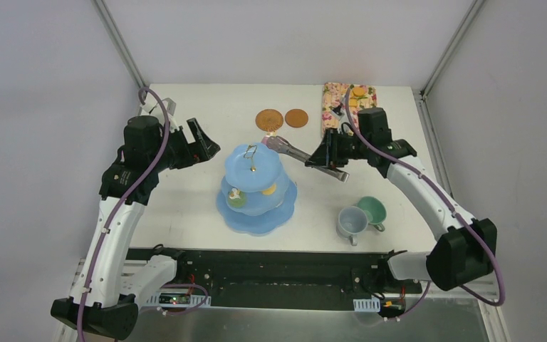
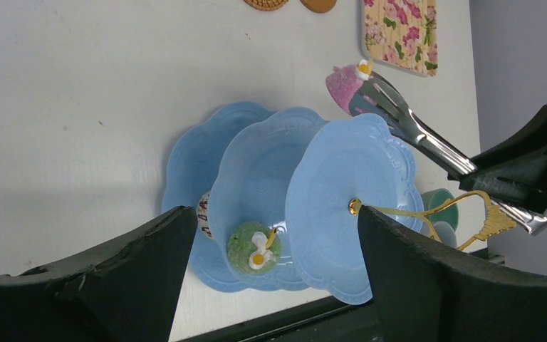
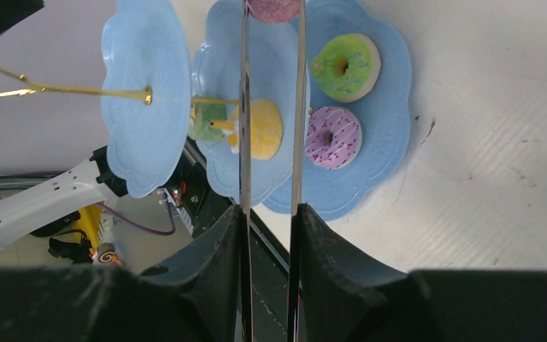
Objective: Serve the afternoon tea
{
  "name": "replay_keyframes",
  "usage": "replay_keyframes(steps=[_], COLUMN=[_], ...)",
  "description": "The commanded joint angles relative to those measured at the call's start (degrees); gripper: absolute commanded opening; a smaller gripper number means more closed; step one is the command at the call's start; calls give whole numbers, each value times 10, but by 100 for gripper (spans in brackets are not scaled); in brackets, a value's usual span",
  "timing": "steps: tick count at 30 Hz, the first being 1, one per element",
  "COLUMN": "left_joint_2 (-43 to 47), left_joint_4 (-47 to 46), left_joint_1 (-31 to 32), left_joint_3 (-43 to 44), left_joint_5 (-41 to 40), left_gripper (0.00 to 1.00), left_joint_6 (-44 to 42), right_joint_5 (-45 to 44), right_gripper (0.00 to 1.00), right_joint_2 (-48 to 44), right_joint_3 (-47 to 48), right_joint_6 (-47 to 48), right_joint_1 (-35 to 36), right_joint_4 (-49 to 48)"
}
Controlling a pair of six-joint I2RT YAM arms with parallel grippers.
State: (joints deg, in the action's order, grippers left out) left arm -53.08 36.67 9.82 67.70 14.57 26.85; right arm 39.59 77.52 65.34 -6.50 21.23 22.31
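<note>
Right gripper [image 3: 267,235] clamped on metal tongs [image 3: 245,107]; pink cake [image 3: 274,8] at tong tips beyond fingertips, cut off in right wrist view; left gripper [image 1: 201,144] fingers apart, three-tier stand [image 2: 342,178] ahead, lower tiers part-hidden

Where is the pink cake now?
In the top view, the pink cake is pinched in the metal tongs held by the right arm's fingers, at the far right edge of the top tier of the stand, near the coasters.
</note>
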Motion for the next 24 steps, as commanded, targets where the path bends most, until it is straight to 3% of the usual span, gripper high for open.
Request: replay_keyframes(steps=[1, 24], left_joint_2=[14, 2], left_joint_4=[-3, -18], left_joint_1=[6, 6], left_joint_3=[10, -1], left_joint_5=[11, 34], left_gripper=[87, 86], left_joint_6=[13, 27], right_joint_5=[41, 84], right_gripper=[29, 30], right_joint_2=[-76, -163], right_joint_3=[-22, -133], right_joint_6=[-33, -77], right_joint_1=[1, 15], right_joint_4=[-21, -25])
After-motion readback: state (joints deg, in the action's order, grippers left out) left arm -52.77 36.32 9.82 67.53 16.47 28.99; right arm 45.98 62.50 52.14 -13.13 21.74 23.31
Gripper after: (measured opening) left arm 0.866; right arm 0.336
